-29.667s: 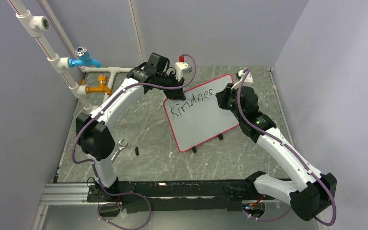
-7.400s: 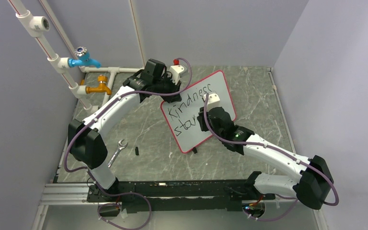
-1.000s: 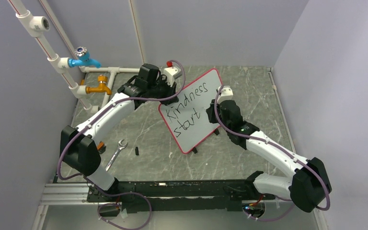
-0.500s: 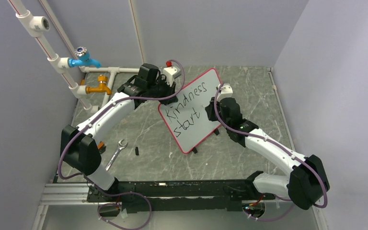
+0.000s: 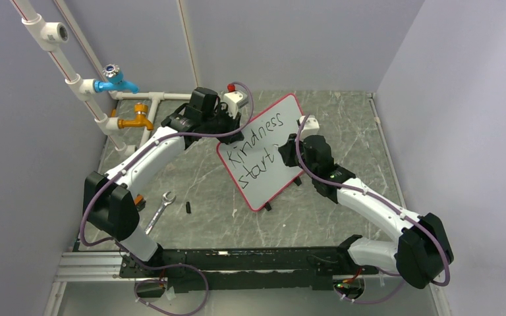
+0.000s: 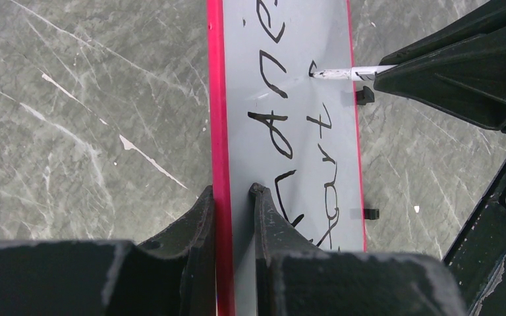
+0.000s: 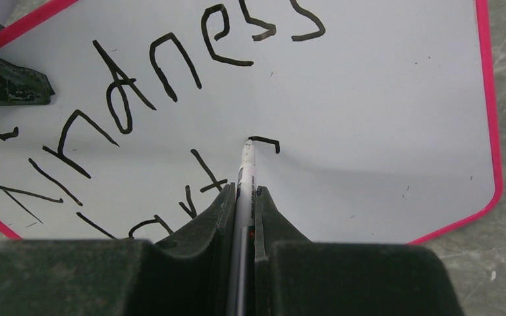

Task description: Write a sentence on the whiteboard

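Black, the right gripper [image 7: 242, 189] was seen clamped narrowly on a slim white marker pen [image 7: 244, 164]. The barrel was pinched between the two fingers and the dark tip was pressed against the flat white whiteboard [image 7: 382, 112] with a thin red rim and rounded corners. At the tip a short hooked stroke was seen, just after a letter "t". The black handwritten sentence [image 7: 171, 85] could be read as "Kindness" on the upper line and "start" on the line below. The lower word was partly hidden by the fingers in the right wrist view.

The left gripper [image 6: 232, 191] was closed to a thin gap on the board's red rim, one finger on the written face and one behind it, at the edge nearest the "K". In the top view the board was held tilted above the grey marble-patterned table top [image 5: 191, 171], its far corner raised. Two small black tabs [image 5: 267, 206] were seen just beside its near edge; whether they were fixed to the board could not be told.

Open marble was seen to the right of the board as far as the wall. A silver wrench [image 5: 160, 209] and a small black object [image 5: 188, 206] lay well apart from the board, at the near left. A blue tap [image 5: 115, 80] and a yellow tap [image 5: 135, 122] were mounted on white pipework [image 5: 72, 79] at the far left.
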Controlling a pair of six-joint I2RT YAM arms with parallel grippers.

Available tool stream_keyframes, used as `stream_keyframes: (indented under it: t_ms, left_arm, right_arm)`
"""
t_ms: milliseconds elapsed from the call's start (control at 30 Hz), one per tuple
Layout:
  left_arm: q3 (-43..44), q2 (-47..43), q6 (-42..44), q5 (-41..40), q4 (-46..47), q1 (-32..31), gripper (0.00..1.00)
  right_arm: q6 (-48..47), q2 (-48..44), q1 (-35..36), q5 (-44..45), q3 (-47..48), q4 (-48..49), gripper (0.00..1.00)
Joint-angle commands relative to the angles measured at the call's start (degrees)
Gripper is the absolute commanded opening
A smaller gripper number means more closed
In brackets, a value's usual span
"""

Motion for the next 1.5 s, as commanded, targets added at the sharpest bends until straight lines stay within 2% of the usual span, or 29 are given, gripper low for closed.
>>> stream_keyframes:
  t_ms: [0, 267, 1000, 1467]
  left_arm:
    - [-1.19, 2.15, 8.80, -4.40, -6.90, -1.47, 0.00]
    - [-1.29, 2.14, 8.81, -4.60, -6.82, -1.41, 0.00]
    - [-1.29, 1.97, 8.89, -4.65, -6.81, -1.48, 0.00]
    - [-1.29, 1.88, 8.90, -4.59, -6.94, -1.40, 0.00]
  right_arm:
    - [1.74, -0.03, 0.41, -4.67, -2.27, 0.14, 0.00]
    - [2.20, -1.35, 0.44, -4.68, -4.39, -0.52, 0.00]
    - [2.91, -1.59, 0.34, 3.71, -4.16, -4.36, 0.00]
    - [3.71, -2.73, 0.32, 2.28, -4.97, -6.19, 0.00]
